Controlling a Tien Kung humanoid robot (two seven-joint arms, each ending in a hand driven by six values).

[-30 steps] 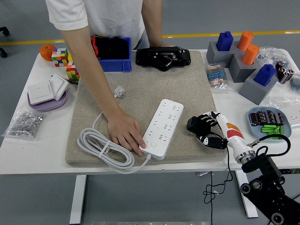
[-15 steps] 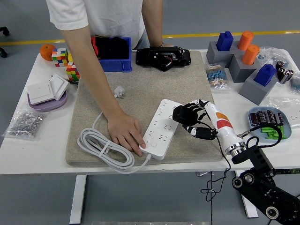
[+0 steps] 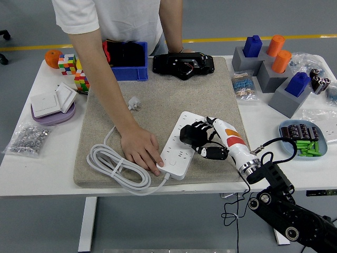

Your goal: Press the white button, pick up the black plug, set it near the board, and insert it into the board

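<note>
Your right hand [image 3: 199, 138] has moved left since a second ago, off the mat's edge and in over the strip [image 3: 181, 144], where it now hovers above the middle sockets. Its fingers are curled around the black plug [image 3: 188, 135], gripping it just above the strip's right half. A person's hand [image 3: 139, 151] rests flat on the mat [image 3: 163, 100], a finger touching the strip's near left corner on the desk [image 3: 37, 168].
</note>
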